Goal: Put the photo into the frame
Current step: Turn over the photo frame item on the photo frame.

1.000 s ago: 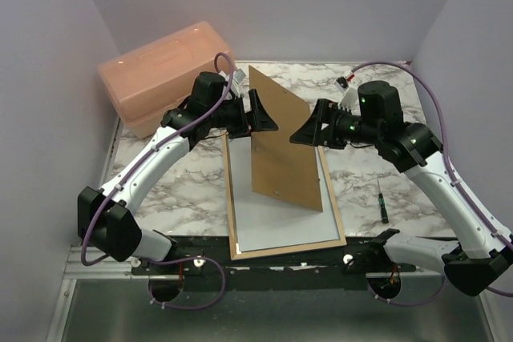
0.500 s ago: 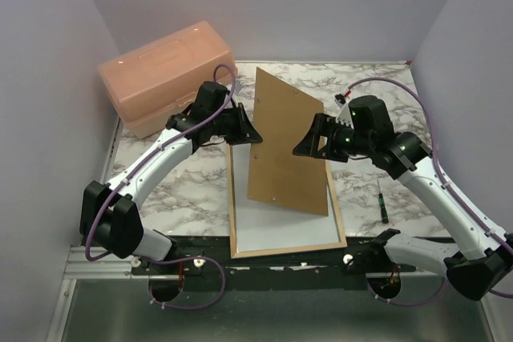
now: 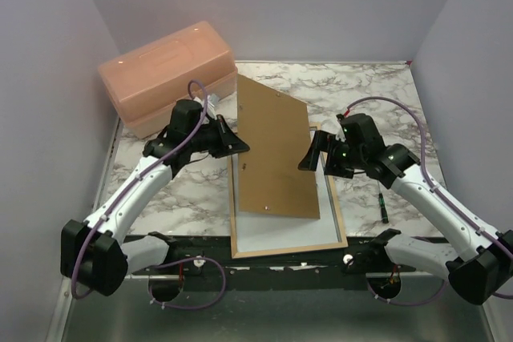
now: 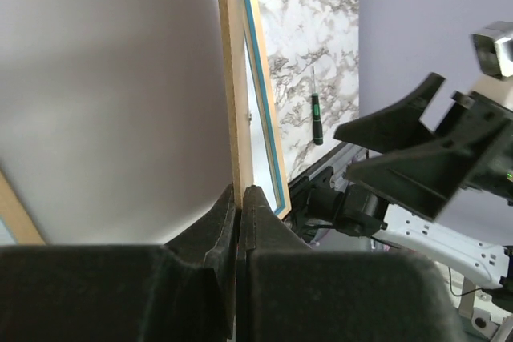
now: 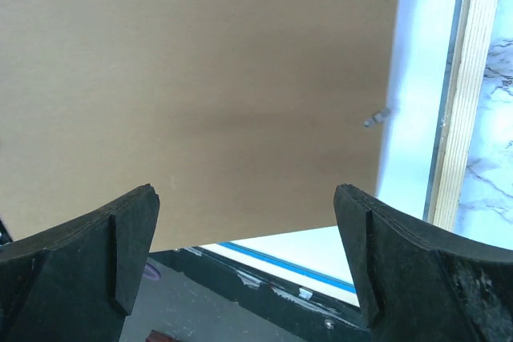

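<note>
Flat brown backing board [image 3: 276, 154] is tilted over the middle of the marble-pattern table [image 3: 369, 102], far edge raised. Whether its near edge touches what lies beneath, can't tell. Left gripper [image 3: 240, 148] is clamped on the board's left edge. In the left wrist view the fingers [image 4: 220, 218] pinch the thin edge, no gap. Right gripper [image 3: 311, 158] is at the board's right edge with fingers [image 5: 132, 234] wide apart and holding nothing; contact with the board is unclear.

Thin-railed rectangular frame [image 3: 288, 250] lies flat under the board, light wood face up. Only a blue sliver shows along a rail in the wrist views. The photo [image 3: 280, 234] lies inside it, plain white side up. Its picture side is hidden and its far part is covered by the board.

Translucent pink plastic box [image 3: 164, 74] sits back left, and a small green-and-black screwdriver [image 3: 383, 206] lies right of the frame.
</note>
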Controlling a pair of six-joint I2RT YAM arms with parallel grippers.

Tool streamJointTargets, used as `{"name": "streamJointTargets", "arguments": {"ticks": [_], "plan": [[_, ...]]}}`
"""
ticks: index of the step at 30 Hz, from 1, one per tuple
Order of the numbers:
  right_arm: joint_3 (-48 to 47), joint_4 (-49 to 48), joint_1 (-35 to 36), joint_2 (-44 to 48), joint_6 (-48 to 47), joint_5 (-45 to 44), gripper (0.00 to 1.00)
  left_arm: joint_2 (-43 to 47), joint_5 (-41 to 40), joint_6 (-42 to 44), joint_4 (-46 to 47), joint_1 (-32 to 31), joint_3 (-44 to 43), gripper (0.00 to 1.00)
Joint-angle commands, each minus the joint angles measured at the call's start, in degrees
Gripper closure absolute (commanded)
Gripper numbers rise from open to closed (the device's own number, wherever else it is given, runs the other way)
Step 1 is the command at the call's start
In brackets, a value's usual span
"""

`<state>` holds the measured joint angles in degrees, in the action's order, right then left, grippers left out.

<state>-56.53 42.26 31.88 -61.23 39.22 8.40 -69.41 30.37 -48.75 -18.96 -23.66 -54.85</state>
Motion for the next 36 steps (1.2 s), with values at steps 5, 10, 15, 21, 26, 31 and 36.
{"name": "streamJointTargets", "arguments": {"ticks": [5,10,15,21,26,31,36], "plan": [[5.1,-7.8,-7.8,-0.8,-1.7,9.0,0.00,14.1,10.1,-2.1,5.9,8.3,7.8,1.00],[7.7,-11.6,-15.6,-0.3,-5.3,20.3,0.00,18.9,17.8,-7.7,11.8,12.1,12.0,1.00],[7.9,-13.3,-17.8,1.2,-8.1,25.0,0.00,20.8,22.6,-10.2,15.6,13.3,12.5,1.00],[10.8,-16.6,-22.1,1.3,-7.9,32.4,0.00,22.9,25.8,-13.0,18.8,13.8,12.8,1.00],[13.4,-22.0,-24.4,2.4,-5.4,39.7,0.00,25.0,26.8,-15.9,21.4,14.2,14.5,1.00],[16.3,-32.7,-24.7,4.2,2.0,49.1,0.00,25.5,27.4,-20.5,28.0,14.3,17.7,1.00],[18.0,-41.0,-24.7,6.4,9.4,53.7,0.02,25.6,26.9,-21.4,28.8,14.8,19.3,1.00]]}}
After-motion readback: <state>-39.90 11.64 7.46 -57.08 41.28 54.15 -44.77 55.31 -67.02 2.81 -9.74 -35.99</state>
